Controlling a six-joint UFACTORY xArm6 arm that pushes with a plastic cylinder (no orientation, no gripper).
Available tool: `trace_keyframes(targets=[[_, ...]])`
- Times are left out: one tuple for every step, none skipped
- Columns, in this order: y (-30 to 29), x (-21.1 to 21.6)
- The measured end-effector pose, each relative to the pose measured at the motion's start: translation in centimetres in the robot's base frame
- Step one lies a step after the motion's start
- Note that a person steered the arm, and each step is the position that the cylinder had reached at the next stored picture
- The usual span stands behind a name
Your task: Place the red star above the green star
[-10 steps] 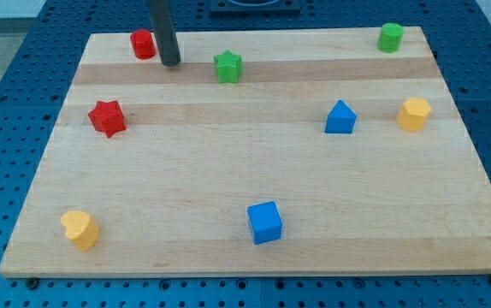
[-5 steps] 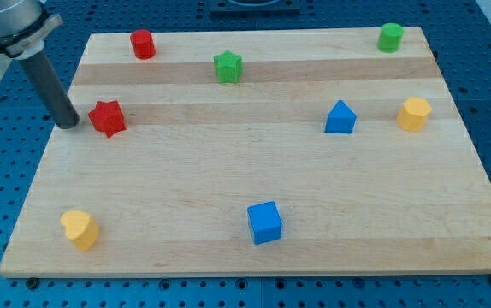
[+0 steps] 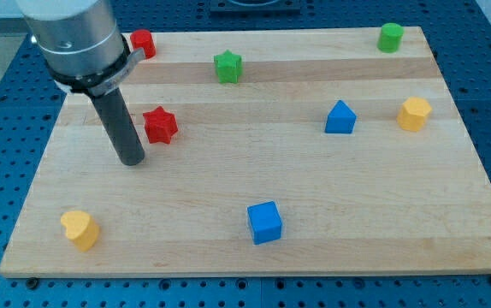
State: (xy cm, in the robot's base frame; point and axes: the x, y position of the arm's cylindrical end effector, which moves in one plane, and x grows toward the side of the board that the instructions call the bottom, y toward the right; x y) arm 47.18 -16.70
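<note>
**Inspector:** Position of the task's block?

**Assistant:** The red star (image 3: 161, 125) lies in the left half of the board, about midway between the top and bottom edges; the green star (image 3: 227, 66) sits near the top edge, up and to the view's right of it, well apart; the strip of board between the green star and the top edge is narrow.

**Inspector:** And the tool?

**Assistant:** A plain rod with no jaws to open or close; my tip (image 3: 133, 160) rests on the board just beside the red star, to its lower left; whether it touches the block I cannot tell, since the rod's shaft stands close against the star's left side.

**Inspector:** Other items?

**Assistant:** A red cylinder (image 3: 143, 42) near the top-left corner, partly behind the arm's housing; a green cylinder (image 3: 390, 37) at the top-right corner; a blue triangular block (image 3: 340, 117) and a yellow block (image 3: 415, 113) toward the right edge; a blue cube (image 3: 265, 222) near the bottom edge; a yellow block (image 3: 79, 228) at the bottom-left corner.

**Inspector:** Risks?

**Assistant:** In my judgement, three; a push off the star's centre may spin it aside; a direct diagonal line could drive it into the green star and displace that; too long a stroke could send it off the top edge.
</note>
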Motion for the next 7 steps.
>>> trace_keyframes(targets=[[1.8, -1.8], [2.5, -4.5], [2.8, -6.9], [2.8, -9.2], [3.4, -11.1], [3.4, -12.7], [3.4, -14.0]])
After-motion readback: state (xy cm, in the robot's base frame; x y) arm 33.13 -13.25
